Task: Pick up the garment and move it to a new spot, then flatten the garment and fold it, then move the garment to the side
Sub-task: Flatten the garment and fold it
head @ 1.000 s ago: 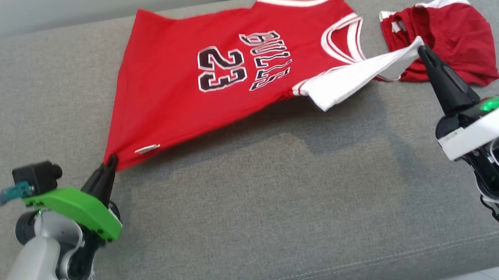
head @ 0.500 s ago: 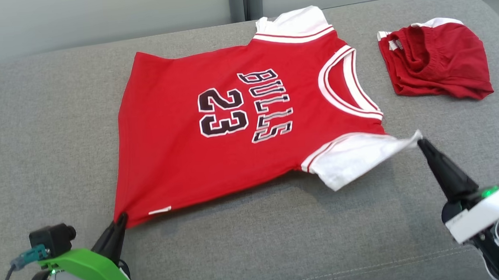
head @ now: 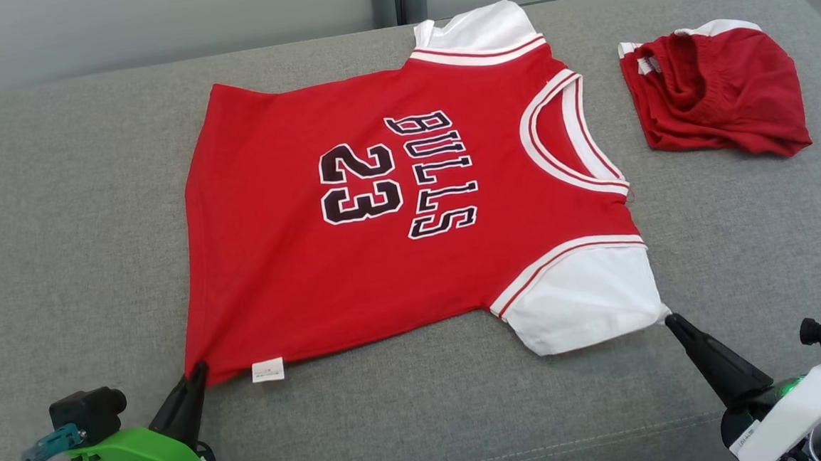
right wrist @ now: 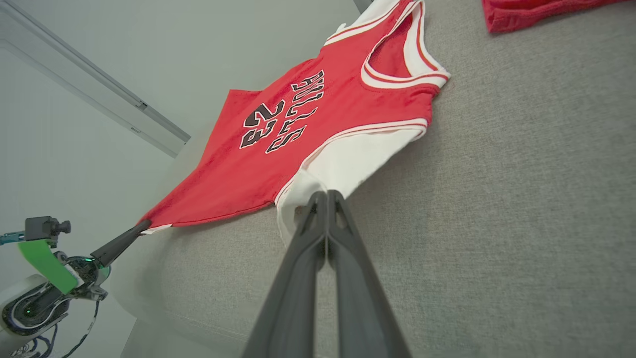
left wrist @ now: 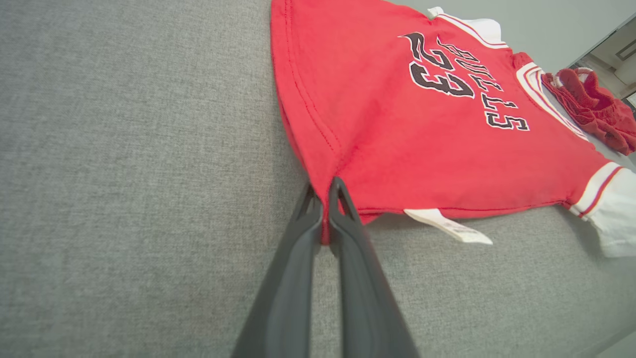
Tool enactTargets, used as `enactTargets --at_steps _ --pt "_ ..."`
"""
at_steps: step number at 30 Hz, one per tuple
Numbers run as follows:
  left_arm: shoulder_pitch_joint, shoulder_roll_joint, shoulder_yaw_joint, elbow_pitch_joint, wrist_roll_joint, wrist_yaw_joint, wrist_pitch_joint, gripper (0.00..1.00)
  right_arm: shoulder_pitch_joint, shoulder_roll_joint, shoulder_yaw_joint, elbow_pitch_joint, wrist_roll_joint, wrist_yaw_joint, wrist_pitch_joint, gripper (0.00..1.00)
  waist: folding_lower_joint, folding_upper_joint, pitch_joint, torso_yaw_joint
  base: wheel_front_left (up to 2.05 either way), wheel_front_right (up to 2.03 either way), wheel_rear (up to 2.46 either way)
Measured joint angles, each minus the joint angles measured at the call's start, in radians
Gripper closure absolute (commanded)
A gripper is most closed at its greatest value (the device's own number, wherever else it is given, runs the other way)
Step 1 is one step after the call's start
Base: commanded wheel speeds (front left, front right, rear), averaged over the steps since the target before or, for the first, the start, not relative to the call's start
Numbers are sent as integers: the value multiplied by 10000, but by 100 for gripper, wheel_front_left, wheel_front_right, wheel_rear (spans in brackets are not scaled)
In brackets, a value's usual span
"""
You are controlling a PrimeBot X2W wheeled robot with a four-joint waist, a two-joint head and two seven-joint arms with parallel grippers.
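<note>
- Two grippers of ours are pinched tight on the red jersey [head: 381, 211], which lies print up and spread across the grey cushion [head: 62, 245].
- Our left gripper [head: 197, 370] clamps the near hem corner, beside the white label [head: 267, 370].
- Our right gripper [head: 670, 320] clamps the tip of the near white sleeve [head: 586, 298].
- We see crumpled red shorts [head: 723, 90] lying apart from the jersey, past its neckline.
</note>
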Motion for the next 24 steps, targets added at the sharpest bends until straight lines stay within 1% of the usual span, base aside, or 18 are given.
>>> enactTargets --at_steps 3,7,12,16,19,21,24 --pt "32 4 -81 36 196 82 -2 100 7 -228 368 4 -17 0 58 100 0 0 49 -3 0 0 0" --pt "51 6 -138 67 253 96 -12 100 13 -341 744 17 -17 0 247 100 0 0 113 6 0 0 0" --pt "60 71 -360 280 587 265 6 100 2 -602 1001 209 -36 0 456 100 0 0 162 23 0 0 0" --pt "201 100 -546 420 675 274 98 100 9 -717 1289 414 -31 0 719 100 0 0 167 37 0 0 0" --pt "282 92 -548 472 675 274 92 100 9 -771 1323 497 0 2 731 100 0 0 163 57 0 0 0" --pt "282 84 -546 474 685 359 79 100 7 -813 1496 541 96 0 936 100 0 0 152 80 0 0 0" --pt "282 67 -554 525 771 360 77 100 7 -813 1720 617 217 2 1164 100 0 0 130 99 0 0 0"
